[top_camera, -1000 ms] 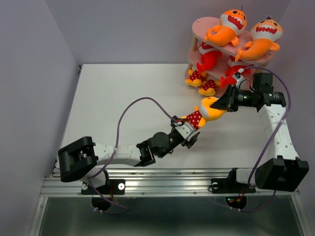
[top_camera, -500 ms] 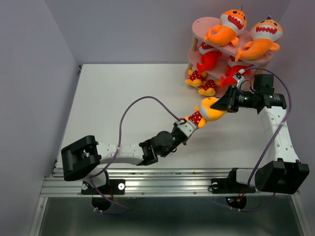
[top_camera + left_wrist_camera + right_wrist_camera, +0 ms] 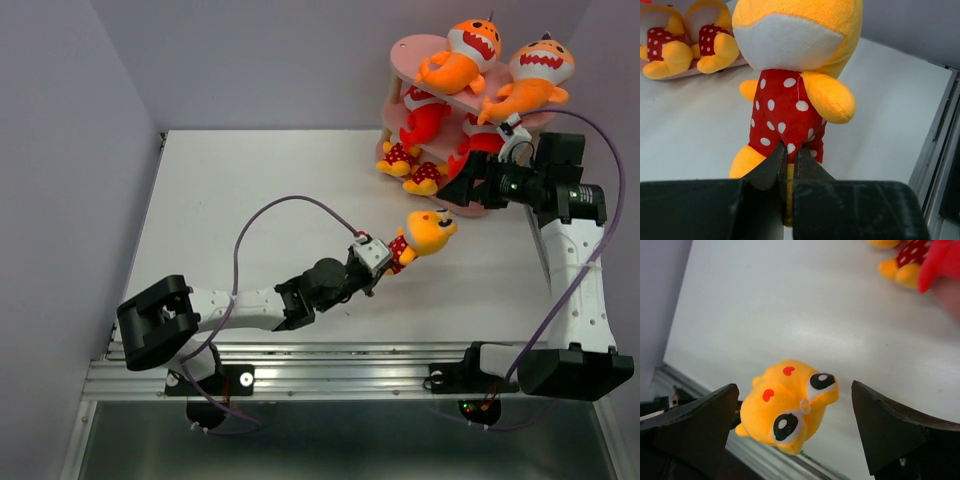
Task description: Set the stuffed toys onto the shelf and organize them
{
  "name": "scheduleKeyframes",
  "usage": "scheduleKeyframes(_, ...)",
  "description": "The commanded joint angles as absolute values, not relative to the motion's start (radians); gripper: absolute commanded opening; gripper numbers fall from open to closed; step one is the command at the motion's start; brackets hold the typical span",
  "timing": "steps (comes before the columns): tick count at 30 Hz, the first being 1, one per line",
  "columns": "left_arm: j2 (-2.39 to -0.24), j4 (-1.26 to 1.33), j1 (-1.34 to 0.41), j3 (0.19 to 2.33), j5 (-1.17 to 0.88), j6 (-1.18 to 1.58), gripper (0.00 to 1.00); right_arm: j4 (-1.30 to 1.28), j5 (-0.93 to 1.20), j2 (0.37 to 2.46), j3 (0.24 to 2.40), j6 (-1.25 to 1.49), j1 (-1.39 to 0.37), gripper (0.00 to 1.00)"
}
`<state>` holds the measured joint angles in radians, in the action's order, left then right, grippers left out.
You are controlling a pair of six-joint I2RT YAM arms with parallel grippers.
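The white desk (image 3: pixel 260 190) fills the middle; the pink shelf (image 3: pixel 408 47) stands at its far right corner. Two orange sharks (image 3: pixel 465 55) sit side by side on the top board; two red sharks (image 3: pixel 425 120) are on the middle board; two dotted toys (image 3: pixel 400 158) sit at the left of the bottom board. The left arm (image 3: pixel 250 300) stretches low from the near left toward the right; the right arm (image 3: pixel 570 270) rises along the right edge and bends left, just near of the shelf. A third dotted toy (image 3: pixel 422 236) is right of the desk's middle, apart from the shelf, its head to the far right; whether it touches the desk I cannot tell. The left pincer (image 3: pixel 381 258) is clamped on the lower hem of its red dotted suit; the right pincer (image 3: pixel 460 192) stands wide apart just beyond the toy's head, touching nothing.
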<state>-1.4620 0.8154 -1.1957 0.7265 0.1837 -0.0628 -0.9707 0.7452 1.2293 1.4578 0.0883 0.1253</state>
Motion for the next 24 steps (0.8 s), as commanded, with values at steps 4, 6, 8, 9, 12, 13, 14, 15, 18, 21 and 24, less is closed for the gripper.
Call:
scheduleKeyframes(4, -1.517, 0.830, -1.157, 0.755, 0.006, 0.040, 0.00, -0.850, 0.342, 1.117, 1.643, 0.040, 0.135, 1.00)
scheduleKeyframes(6, -1.560, 0.827, -1.149, 0.785, -0.052, 0.044, 0.00, -0.842, 0.342, 1.103, 1.657, 0.040, 0.135, 1.00)
scheduleKeyframes(8, -1.630, 0.822, -1.144, 0.847, -0.072, 0.051, 0.00, -0.839, 0.354, 1.086, 1.655, 0.043, 0.135, 1.00)
scheduleKeyframes(9, -1.653, 0.819, -1.140, 0.870, -0.078, 0.055, 0.00, -0.836, 0.359, 1.077, 1.649, 0.046, 0.135, 1.00)
scheduleKeyframes(12, -1.770, 0.807, -1.114, 0.992, -0.101, 0.101, 0.00, -0.796, 0.339, 1.036, 1.605, 0.055, 0.135, 1.00)
scheduleKeyframes(13, -1.791, 0.805, -1.111, 1.017, -0.106, 0.113, 0.00, -0.787, 0.328, 1.013, 1.598, 0.060, 0.135, 1.00)
scheduleKeyframes(14, -1.814, 0.804, -1.106, 1.040, -0.110, 0.124, 0.00, -0.782, 0.321, 1.012, 1.595, 0.066, 0.135, 1.00)
scheduleKeyframes(15, -1.834, 0.798, -1.101, 1.090, -0.115, 0.135, 0.00, -0.778, 0.308, 0.996, 1.594, 0.075, 0.135, 1.00)
scheduleKeyframes(18, -1.913, 0.750, -1.095, 1.197, -0.092, 0.173, 0.00, -0.765, 0.278, 0.970, 1.591, 0.083, 0.135, 1.00)
scheduleKeyframes(21, -1.991, 0.677, -1.091, 1.311, -0.074, 0.234, 0.00, -0.765, 0.258, 0.957, 1.598, 0.084, 0.135, 1.00)
scheduleKeyframes(24, -2.069, 0.621, -1.086, 1.397, -0.072, 0.287, 0.00, -0.762, 0.255, 0.950, 1.606, 0.090, 0.144, 1.00)
